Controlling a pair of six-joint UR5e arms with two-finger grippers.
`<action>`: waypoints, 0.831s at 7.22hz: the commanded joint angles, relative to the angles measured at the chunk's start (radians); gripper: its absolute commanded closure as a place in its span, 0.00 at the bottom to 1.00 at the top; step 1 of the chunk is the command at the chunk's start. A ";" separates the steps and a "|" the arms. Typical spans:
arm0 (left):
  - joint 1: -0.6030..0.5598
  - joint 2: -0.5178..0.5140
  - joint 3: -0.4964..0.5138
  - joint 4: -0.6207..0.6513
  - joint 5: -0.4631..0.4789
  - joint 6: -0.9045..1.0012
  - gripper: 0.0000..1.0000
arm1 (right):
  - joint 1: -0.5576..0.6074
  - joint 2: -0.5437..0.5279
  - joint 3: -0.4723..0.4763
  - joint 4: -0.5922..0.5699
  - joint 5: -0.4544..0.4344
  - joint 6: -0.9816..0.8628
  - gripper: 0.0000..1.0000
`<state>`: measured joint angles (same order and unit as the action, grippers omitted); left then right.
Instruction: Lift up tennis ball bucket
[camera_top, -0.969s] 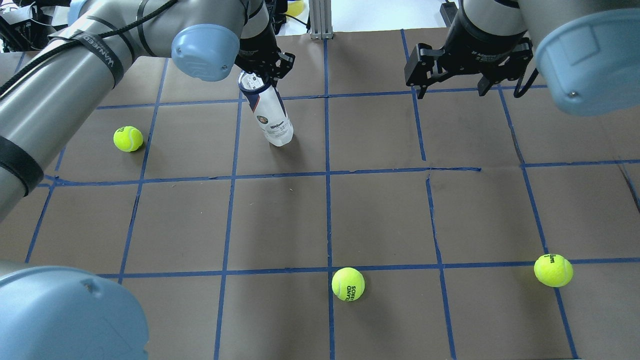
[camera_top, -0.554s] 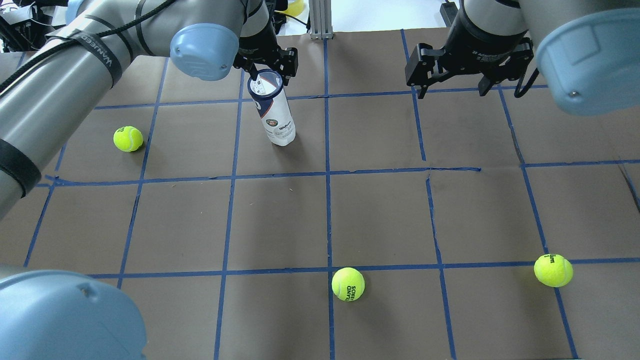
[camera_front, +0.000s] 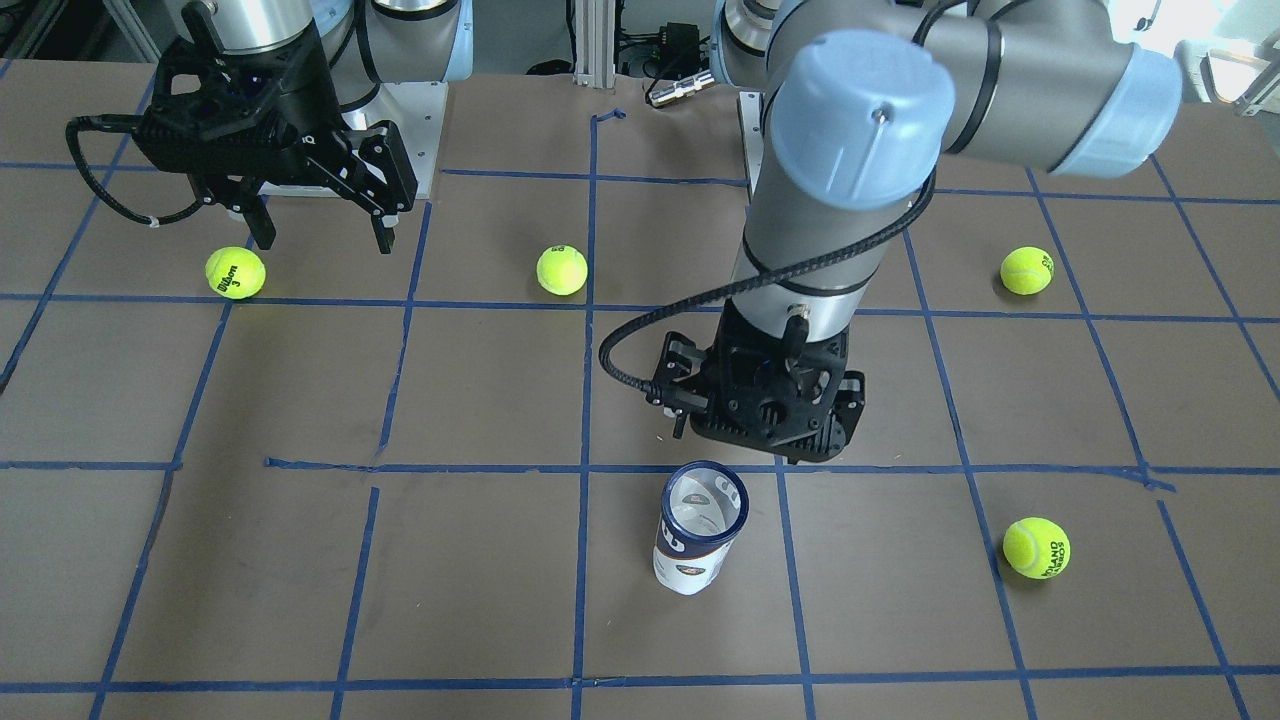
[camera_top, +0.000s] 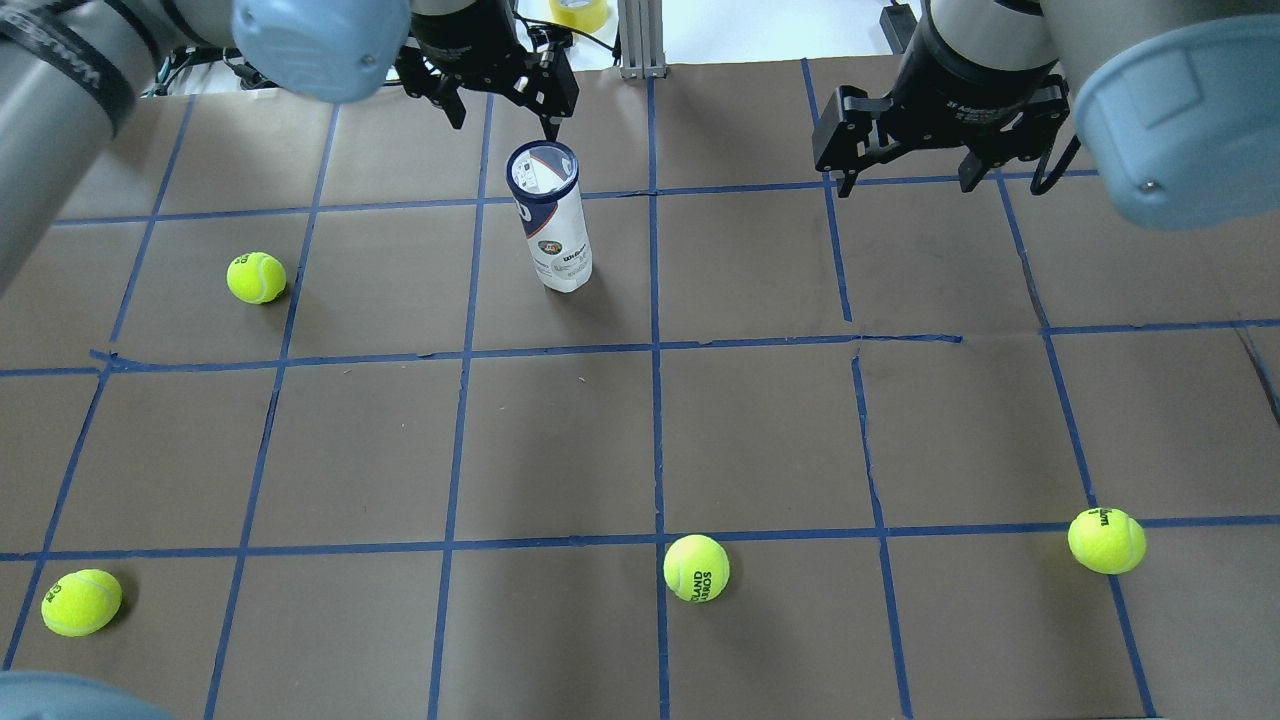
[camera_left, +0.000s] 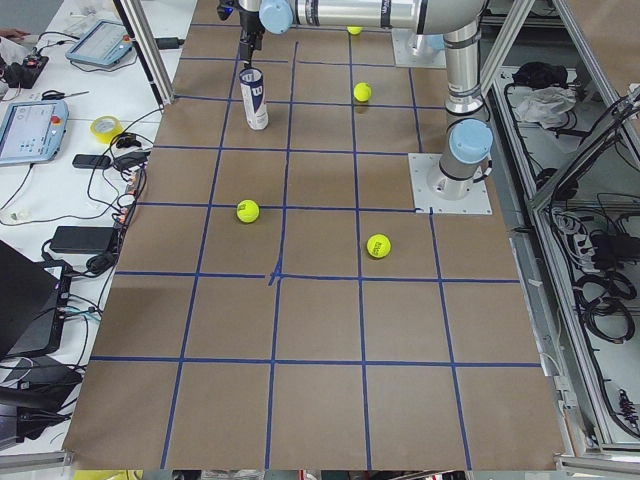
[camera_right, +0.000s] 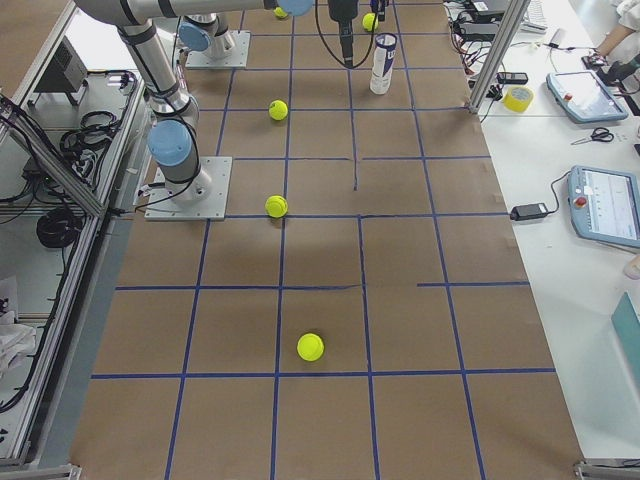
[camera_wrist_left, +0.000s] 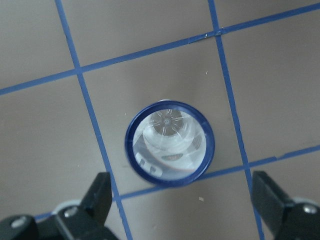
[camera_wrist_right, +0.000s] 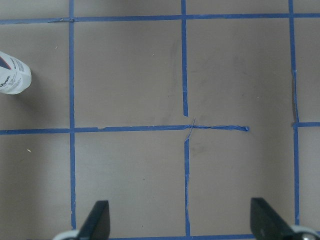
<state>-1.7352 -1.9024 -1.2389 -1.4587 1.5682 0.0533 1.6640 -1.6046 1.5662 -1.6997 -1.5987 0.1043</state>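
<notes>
The tennis ball bucket (camera_top: 551, 218), a clear tube with a navy rim and a white Wilson label, stands upright and empty on the brown table. It also shows in the front view (camera_front: 699, 531) and the left wrist view (camera_wrist_left: 170, 144), seen from straight above. My left gripper (camera_top: 500, 108) hangs open above it and slightly behind, touching nothing; its fingers (camera_wrist_left: 98, 194) stand wide on either side of the rim. My right gripper (camera_top: 906, 172) is open and empty, high over the far right of the table; the right wrist view shows its fingers (camera_wrist_right: 98, 220) apart.
Loose yellow-green tennis balls lie on the table: one left of the tube (camera_top: 256, 277), one near centre (camera_top: 696, 568), one at right (camera_top: 1106, 540), one at near left (camera_top: 80, 602). Blue tape lines grid the table. A metal post (camera_top: 640, 40) stands behind the tube.
The left gripper was shut on the tilted tube's rim. The tube came upright, the gripper let go, opened and pulled up and back. The right arm has not moved.
</notes>
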 joint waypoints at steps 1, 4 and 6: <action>0.077 0.104 0.003 -0.185 0.010 -0.015 0.00 | 0.000 0.000 0.000 -0.001 0.000 0.000 0.00; 0.124 0.161 -0.105 -0.183 -0.004 -0.127 0.00 | -0.001 0.002 0.000 -0.001 -0.001 -0.008 0.00; 0.163 0.190 -0.141 -0.173 -0.007 -0.086 0.00 | 0.000 0.000 -0.002 -0.001 0.000 -0.009 0.00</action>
<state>-1.5897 -1.7349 -1.3534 -1.6358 1.5584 -0.0590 1.6638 -1.6034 1.5659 -1.7012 -1.5988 0.0965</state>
